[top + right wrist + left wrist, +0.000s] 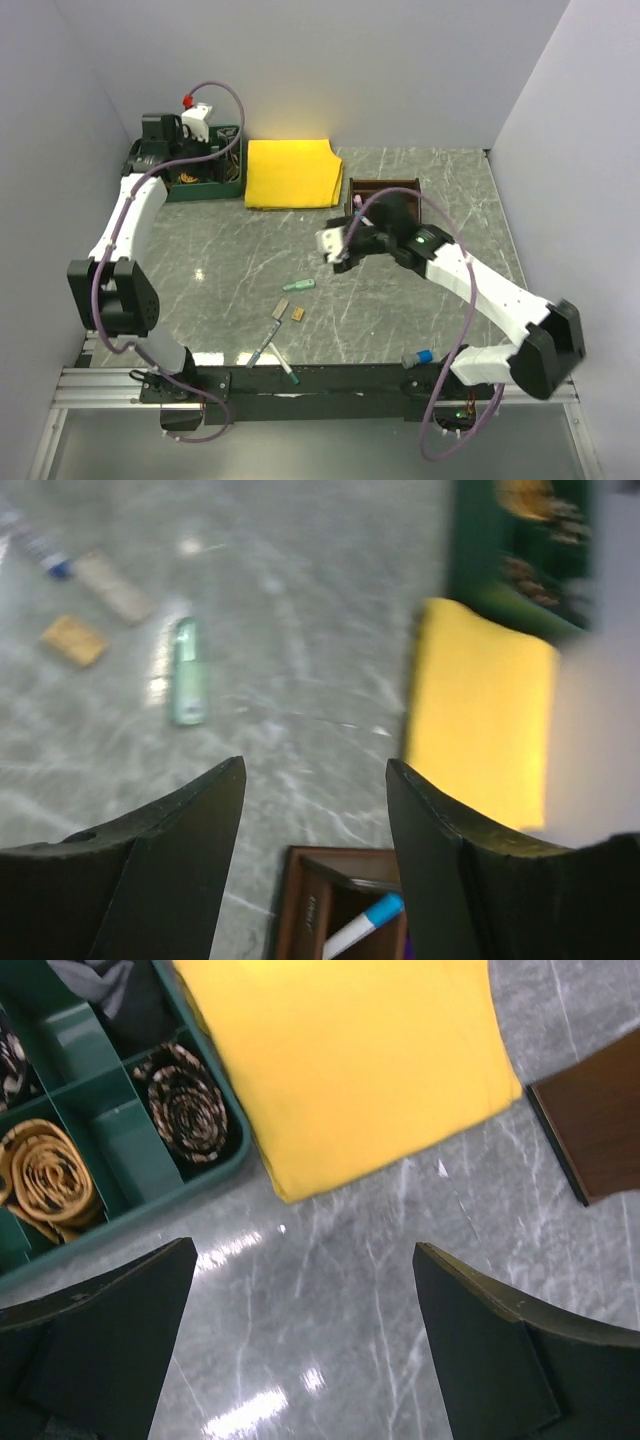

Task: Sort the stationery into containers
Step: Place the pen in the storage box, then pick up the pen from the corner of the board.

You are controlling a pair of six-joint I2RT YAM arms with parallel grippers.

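Tray (pixel 165 190): green, far left of the organiser; coils (pixel 185 1110) in its cells, not task stock.
Left claw (pixel 300 1265): by the tray, well left of the organiser; jaws wide, nothing held.
Cloth (pixel 290 172): yellow, just left of the organiser.
Pens (pixel 262 348): two, front-left of the organiser, well apart from it; probably light, stiff, prone to roll; grip mid-barrel.
Blocks (pixel 283 308): two, tan, beside the pens; likely light and flat; pinch the long edges.
Green pen (pixel 298 286): nearest the organiser's front-left; handles like the pens.
Right claw (pixel 315 770): just before the organiser; jaws well apart, empty.
Organiser (pixel 385 185): brown, divided; blue-capped pen (pixel 365 923) in a near cell; other cells partly hidden.
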